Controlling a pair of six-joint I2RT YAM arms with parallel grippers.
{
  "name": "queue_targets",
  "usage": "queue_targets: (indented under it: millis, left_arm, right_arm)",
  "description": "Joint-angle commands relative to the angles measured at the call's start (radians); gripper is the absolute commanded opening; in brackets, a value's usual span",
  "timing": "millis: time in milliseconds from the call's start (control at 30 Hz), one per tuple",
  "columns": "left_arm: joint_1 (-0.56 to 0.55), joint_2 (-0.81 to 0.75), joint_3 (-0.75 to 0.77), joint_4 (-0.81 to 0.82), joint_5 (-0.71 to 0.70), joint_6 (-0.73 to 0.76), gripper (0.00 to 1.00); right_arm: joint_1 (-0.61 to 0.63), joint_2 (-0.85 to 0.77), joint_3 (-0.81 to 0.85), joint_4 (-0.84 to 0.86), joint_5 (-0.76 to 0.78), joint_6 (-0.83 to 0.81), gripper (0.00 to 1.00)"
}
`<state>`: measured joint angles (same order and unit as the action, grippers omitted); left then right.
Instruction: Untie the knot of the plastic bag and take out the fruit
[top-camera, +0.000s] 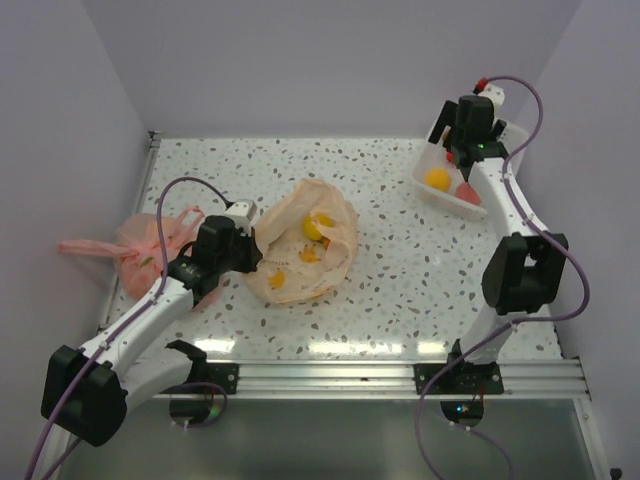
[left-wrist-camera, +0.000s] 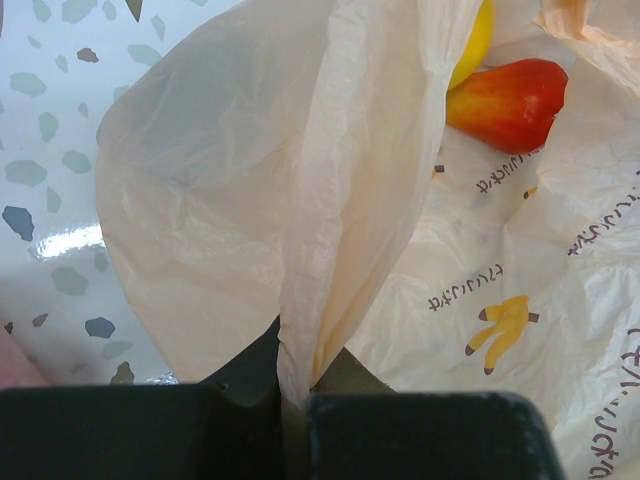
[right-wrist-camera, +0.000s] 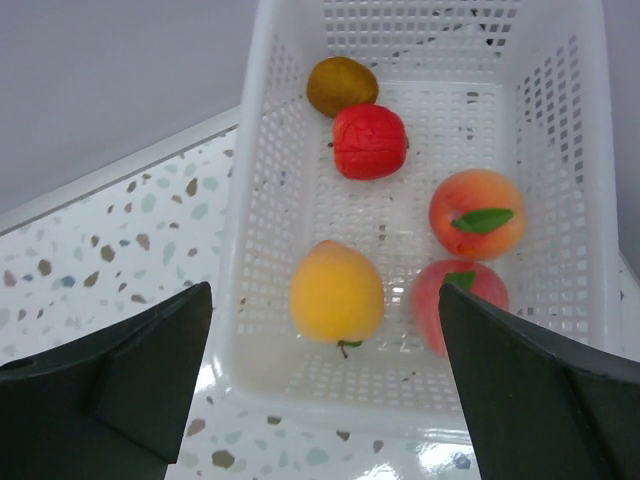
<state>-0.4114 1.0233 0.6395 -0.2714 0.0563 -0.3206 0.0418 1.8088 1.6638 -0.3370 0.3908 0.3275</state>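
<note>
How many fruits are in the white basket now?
5: brown fruit farthest, red fruit beside it, leafed peach mid-right, yellow fruit and pink peach nearest. A gripper finger may hide more.

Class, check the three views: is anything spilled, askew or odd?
Nothing is spilled. The plastic bag lies open with fruit inside, a fold pinched in the left gripper. The only oddity: the pink bag sits at the table's left edge, one handle seemingly reaching past it.

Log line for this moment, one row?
left hand: shut on plastic bag | right hand: open above basket | fruit: inside open bag
</note>
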Motion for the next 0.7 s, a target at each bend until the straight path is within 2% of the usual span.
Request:
queue_targets:
  millis: [0, 233, 367, 500, 667]
  left_arm:
    - [0.008, -0.006, 0.002, 0.024, 0.007, 0.02, 0.0]
    - [0.008, -0.009, 0.0, 0.021, -0.001, 0.02, 0.0]
    - [0.008, -0.008, 0.0, 0.021, -0.004, 0.02, 0.0]
    - [0.006, -0.006, 0.0, 0.023, -0.006, 0.02, 0.0]
    - [0.008, -0.002, 0.0, 0.02, -0.007, 0.02, 0.0]
  right_arm:
    - [0.072, -0.147, -0.059, 0.073, -0.078, -0.05, 0.99]
    - [0.352, -0.308, -0.177, 0.058, -0.194, -0.217, 0.98]
    - [0.582, -0.371, -0.236, 0.041, -0.233, -0.3, 0.98]
    - [0.797, -0.358, -0.257, -0.003, -0.314, -0.378, 0.97]
    - [0.905, -0.266, -0.251, -0.048, -0.363, -0.401, 0.97]
